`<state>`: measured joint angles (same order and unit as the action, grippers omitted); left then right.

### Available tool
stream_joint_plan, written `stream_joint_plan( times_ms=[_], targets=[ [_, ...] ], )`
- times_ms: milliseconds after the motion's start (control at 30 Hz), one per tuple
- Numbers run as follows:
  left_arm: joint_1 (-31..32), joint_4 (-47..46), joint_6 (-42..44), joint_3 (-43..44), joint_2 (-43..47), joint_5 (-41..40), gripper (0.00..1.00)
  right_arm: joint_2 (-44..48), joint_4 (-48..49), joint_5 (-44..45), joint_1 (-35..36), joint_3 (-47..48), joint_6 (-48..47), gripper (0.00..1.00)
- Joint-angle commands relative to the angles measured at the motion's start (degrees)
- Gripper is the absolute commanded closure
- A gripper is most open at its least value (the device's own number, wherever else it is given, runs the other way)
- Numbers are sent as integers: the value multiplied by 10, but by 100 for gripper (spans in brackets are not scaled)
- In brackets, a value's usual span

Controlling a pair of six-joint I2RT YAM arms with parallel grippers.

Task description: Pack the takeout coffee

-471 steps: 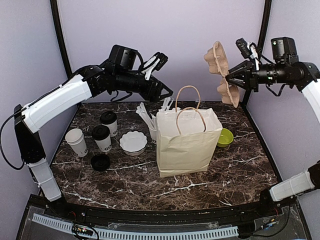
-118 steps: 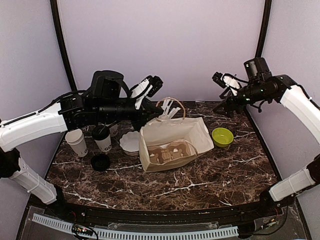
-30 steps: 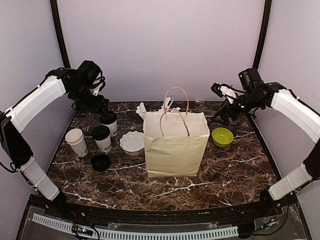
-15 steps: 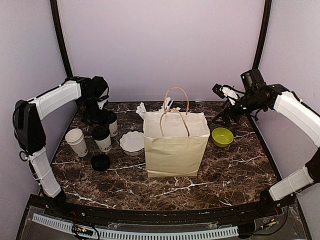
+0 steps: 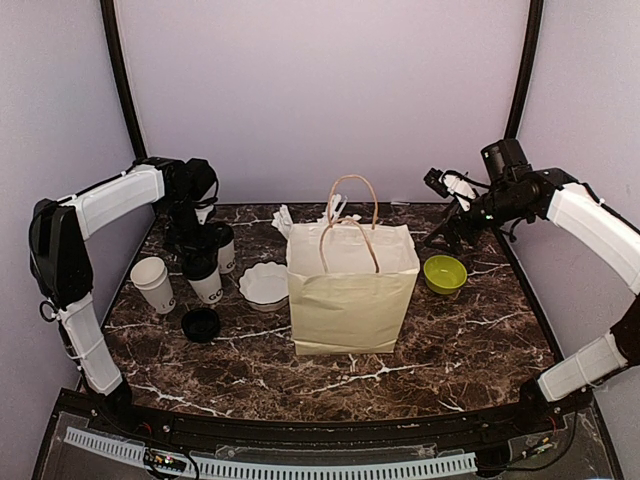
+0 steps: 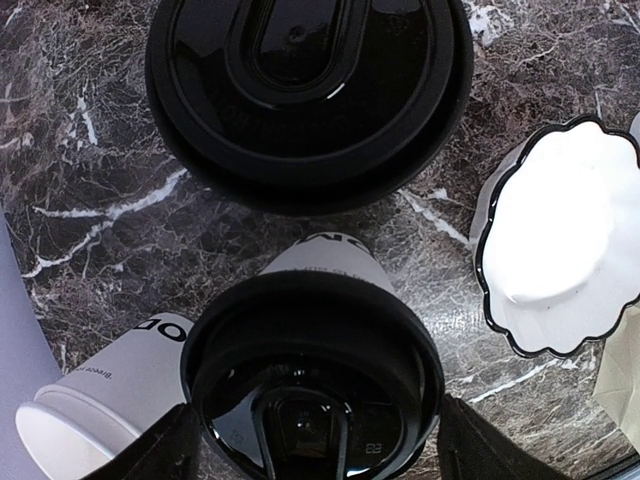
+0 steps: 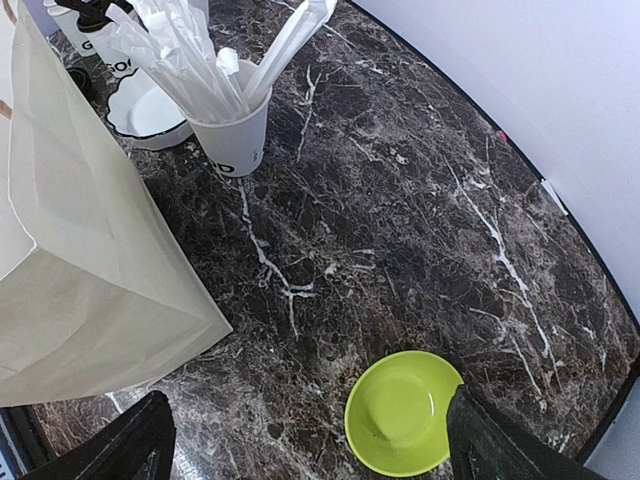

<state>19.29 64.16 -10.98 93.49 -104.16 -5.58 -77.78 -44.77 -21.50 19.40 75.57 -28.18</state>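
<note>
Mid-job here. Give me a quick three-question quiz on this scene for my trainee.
1. True or false: the nearer lidded coffee cup and the farther lidded coffee cup both stand outside the paper bag.
2. The fingers of the left hand flank: A the scalloped bowl, B the nearer lidded coffee cup, C the green bowl.
3. Fill in: the open right hand holds ____.
Key: 1 true; 2 B; 3 nothing.

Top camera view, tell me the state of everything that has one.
paper bag, upright, mouth open
near lidded coffee cup, upright, lid on
rear lidded coffee cup, upright, lid on
unlidded paper cup, upright, no lid
loose black lid, lying flat, on no cup
scalloped bowl, empty
green bowl, empty
straw cup, upright, holding straws
left gripper, open, fingers either side of near lidded coffee cup
right gripper, open, empty
</note>
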Motion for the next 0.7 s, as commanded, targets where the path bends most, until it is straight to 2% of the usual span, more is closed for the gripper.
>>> stream_joint_plan(
  times_ms=[0, 233, 667],
  targets=[
    [-5, 15, -7, -9, -6, 4, 16, -4, 7, -12, -2, -3, -3, 5],
    [-5, 16, -9, 6, 1, 2, 12, 0, 5, -11, -2, -9, -5, 5],
    [-5, 15, -22, 7, 22, -16, 10, -8, -1, -20, -1, -1, -5, 6]
  ],
)
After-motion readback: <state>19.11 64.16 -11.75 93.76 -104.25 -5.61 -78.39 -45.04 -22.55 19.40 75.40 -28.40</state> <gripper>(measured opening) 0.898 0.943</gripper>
